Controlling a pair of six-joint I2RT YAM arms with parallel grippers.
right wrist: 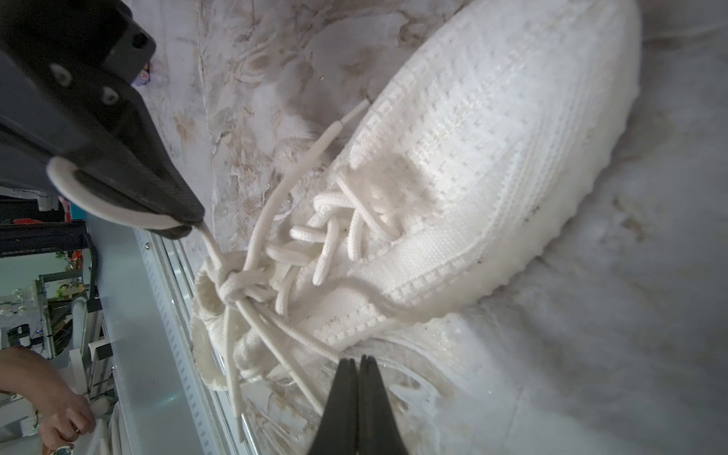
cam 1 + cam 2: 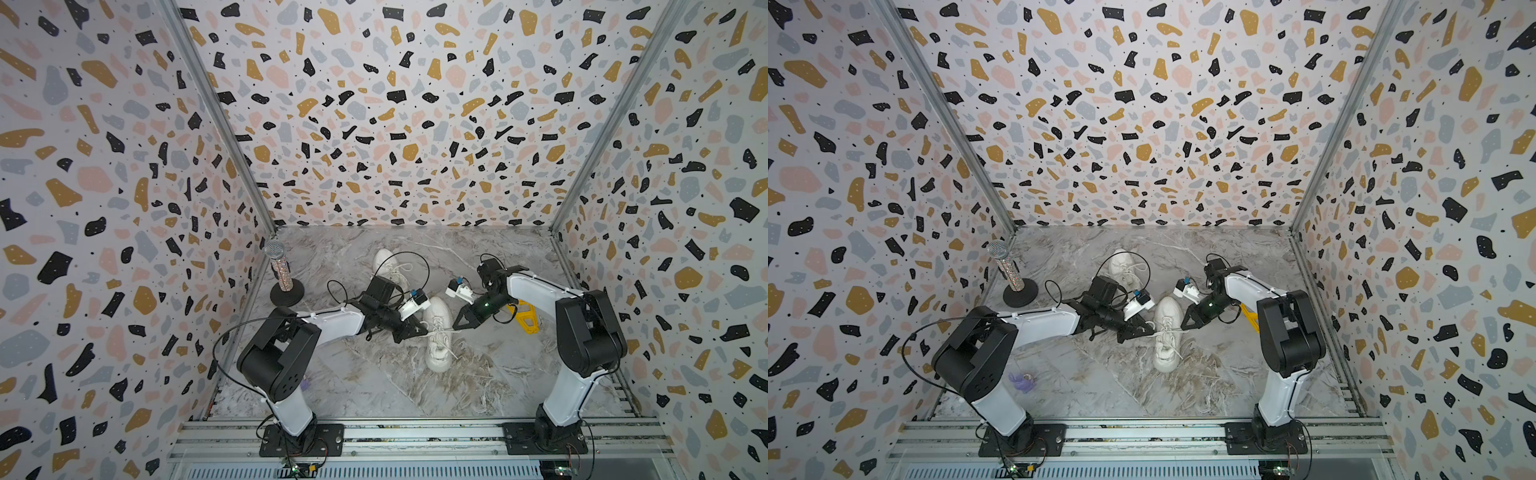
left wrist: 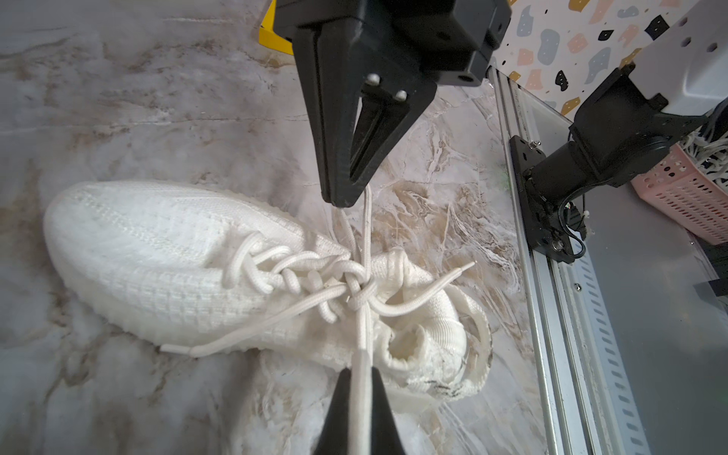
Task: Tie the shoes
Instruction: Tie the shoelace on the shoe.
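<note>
The near shoe [image 2: 438, 338] lies mid-table on the marble table [image 2: 374, 390], toe toward the back wall, heel toward my arms' bases. A knot [image 3: 356, 289] sits at the top of its lacing. My left claw [image 3: 360, 372] is clamped on one loop [image 3: 363, 338]. My right claw [image 3: 346, 197] pinches the opposite loop. Both run taut away from the knot, and two loose lace ends trail over the shoe's sides. I judge this bow formed and needing only its final tightening. The far shoe [image 2: 388, 264] lies behind my left arm, partly hidden. I cannot tell whether it is tied. A microphone [image 2: 276, 266] stands by the left wall.
</note>
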